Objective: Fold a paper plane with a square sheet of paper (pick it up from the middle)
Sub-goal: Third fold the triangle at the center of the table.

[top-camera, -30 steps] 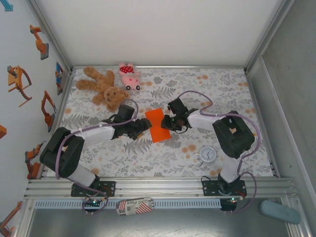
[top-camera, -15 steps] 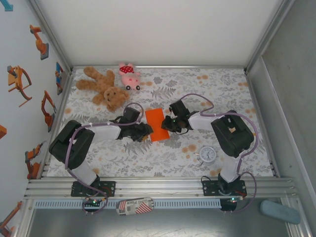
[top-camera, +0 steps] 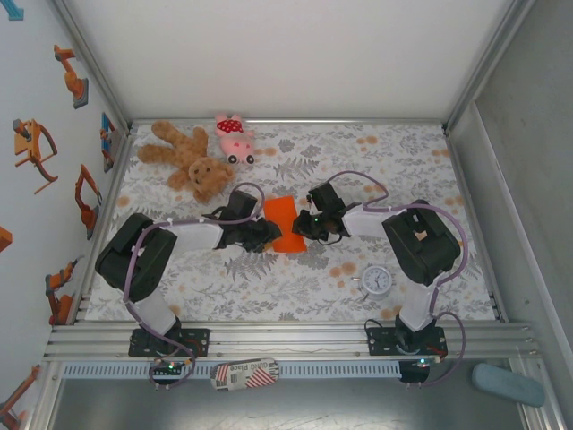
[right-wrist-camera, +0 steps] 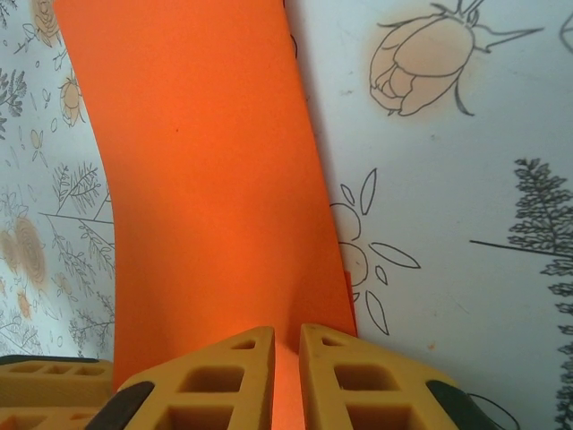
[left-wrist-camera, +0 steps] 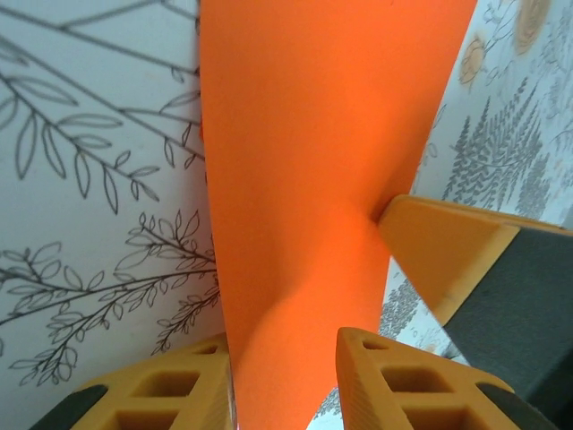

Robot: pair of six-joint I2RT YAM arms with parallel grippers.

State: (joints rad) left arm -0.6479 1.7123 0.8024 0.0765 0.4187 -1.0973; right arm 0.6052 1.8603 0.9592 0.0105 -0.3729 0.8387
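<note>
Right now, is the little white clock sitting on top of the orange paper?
No, the clock sits on its own, well apart from the orange paper, toward the lower right in the overhead view.

orange paper sq, white cloth w/ grey leaf & tan flower print, brown teddy, pink pig

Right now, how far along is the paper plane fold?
Done: the square sheet of paper looks like a narrow rectangle, so a first fold seems made. In hand: right gripper is slightly open near one edge, left gripper straddles the other. Left: nose folds and wings; no pointed tip yet.
</note>
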